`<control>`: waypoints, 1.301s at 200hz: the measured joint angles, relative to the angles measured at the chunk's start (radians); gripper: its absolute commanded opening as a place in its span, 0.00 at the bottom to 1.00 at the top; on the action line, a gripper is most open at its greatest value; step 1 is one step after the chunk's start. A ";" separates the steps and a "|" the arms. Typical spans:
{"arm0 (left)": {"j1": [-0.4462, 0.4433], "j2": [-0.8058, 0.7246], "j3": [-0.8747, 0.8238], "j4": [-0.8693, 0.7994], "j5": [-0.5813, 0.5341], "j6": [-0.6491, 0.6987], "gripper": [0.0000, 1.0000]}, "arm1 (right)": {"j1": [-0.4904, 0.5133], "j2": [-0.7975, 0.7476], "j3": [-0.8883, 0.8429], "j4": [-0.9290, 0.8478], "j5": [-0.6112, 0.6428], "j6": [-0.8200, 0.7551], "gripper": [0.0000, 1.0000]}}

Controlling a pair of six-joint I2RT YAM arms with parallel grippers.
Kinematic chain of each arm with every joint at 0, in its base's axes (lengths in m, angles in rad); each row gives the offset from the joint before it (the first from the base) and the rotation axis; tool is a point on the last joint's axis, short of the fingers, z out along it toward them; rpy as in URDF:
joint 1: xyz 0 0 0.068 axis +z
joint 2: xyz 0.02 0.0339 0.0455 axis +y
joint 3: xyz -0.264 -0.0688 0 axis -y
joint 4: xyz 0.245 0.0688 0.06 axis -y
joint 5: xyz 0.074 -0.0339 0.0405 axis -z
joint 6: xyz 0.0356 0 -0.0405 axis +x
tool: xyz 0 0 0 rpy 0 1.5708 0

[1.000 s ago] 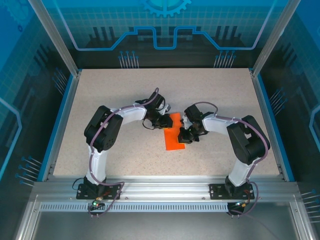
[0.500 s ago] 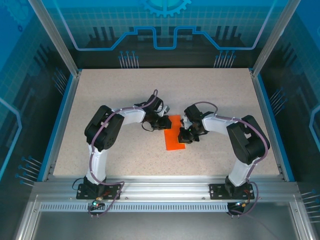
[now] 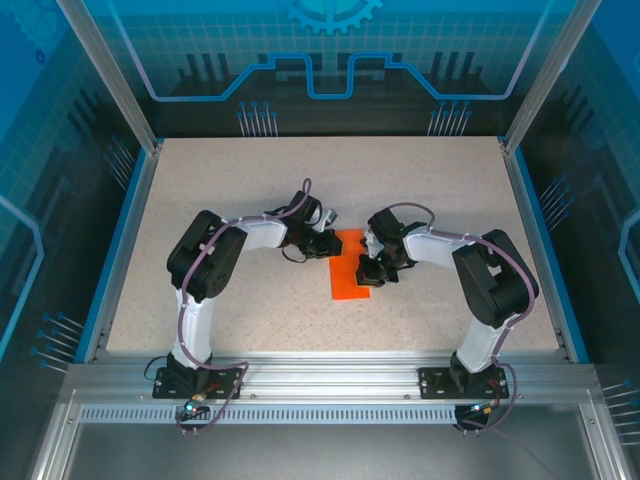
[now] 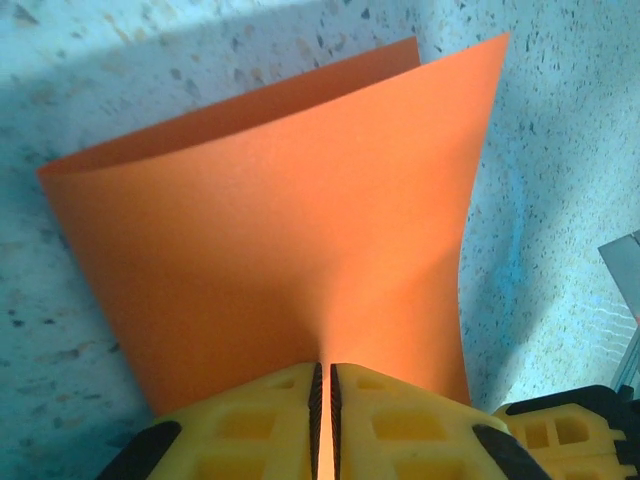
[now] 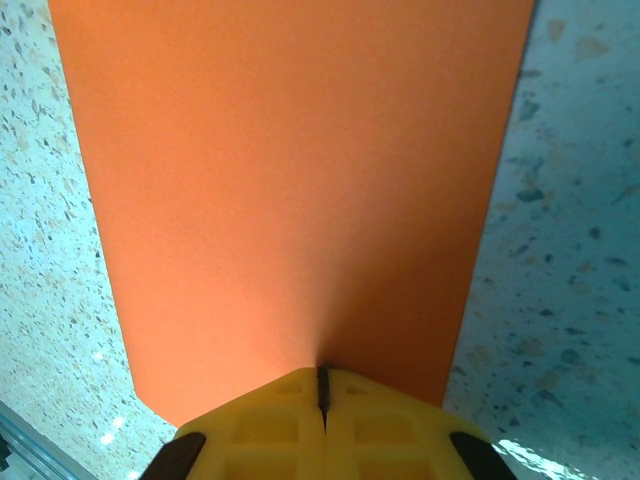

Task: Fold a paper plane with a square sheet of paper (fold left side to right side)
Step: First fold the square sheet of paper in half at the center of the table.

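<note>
Top external view: the square sheet of paper [image 3: 348,282], doubled over, lies near the middle of the table [image 3: 200,190], between both arms. The left gripper [image 3: 331,243] is on top of it, pressing the upper layer down. The right gripper [image 3: 368,268] is clamped on its right edge.

One square sheet of paper [image 3: 349,278], one counter [image 3: 250,180], two grippers: left gripper [image 3: 330,243] and right gripper [image 3: 369,270].
</note>
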 measured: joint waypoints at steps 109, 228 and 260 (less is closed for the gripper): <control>0.062 0.105 0.171 -0.059 0.006 -0.016 0.14 | 0.000 0.000 -0.001 0.002 0.000 0.000 0.01; 0.118 0.167 0.312 -0.121 -0.061 -0.006 0.22 | 0.000 0.000 -0.002 0.006 -0.005 0.001 0.03; 0.150 0.151 0.326 -0.144 -0.095 0.015 0.28 | -0.001 -0.002 -0.004 0.020 -0.016 0.011 0.14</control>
